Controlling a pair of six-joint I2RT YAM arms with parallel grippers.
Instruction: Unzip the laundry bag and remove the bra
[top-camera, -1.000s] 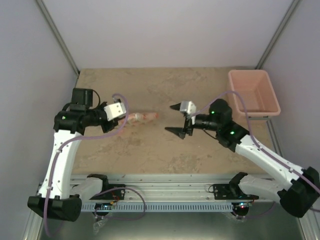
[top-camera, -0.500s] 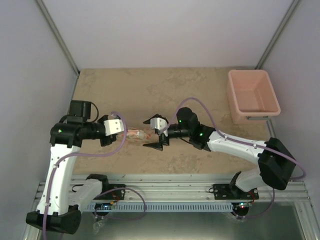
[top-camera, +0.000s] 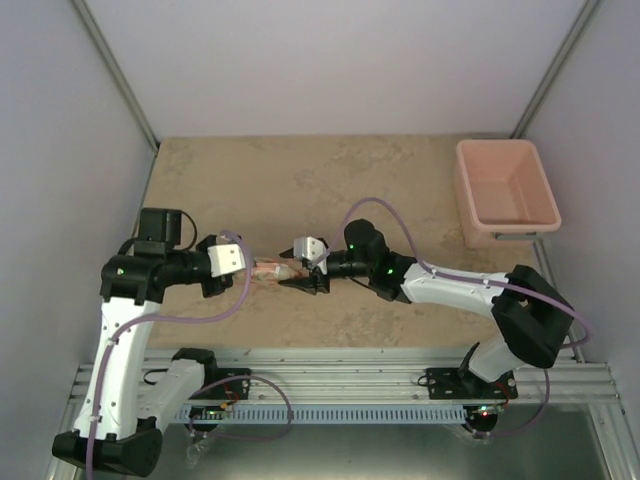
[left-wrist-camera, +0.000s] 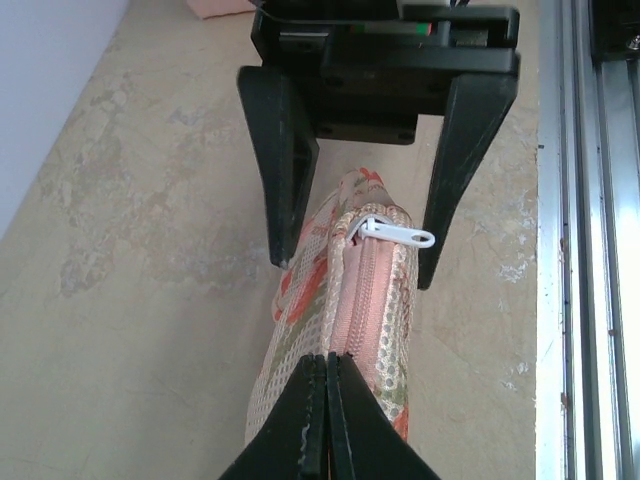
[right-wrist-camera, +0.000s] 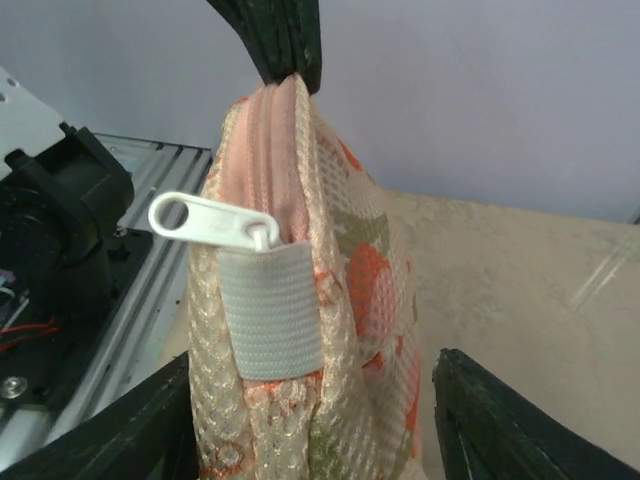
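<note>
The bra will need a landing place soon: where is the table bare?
Bare: the far table, left of the pink tub, and the near strip before the rail. Crowded: centre-left, where the left gripper and right gripper meet at the laundry bag.

Seen from above, the laundry bag (top-camera: 270, 268) is a thin strip partly covered by the right gripper (top-camera: 298, 272), and its zip is too small to make out. In the right wrist view its lower part runs off the bottom edge. The left gripper (right-wrist-camera: 288, 70) pinching its top is cut off above. The mesh hides what is inside.
</note>
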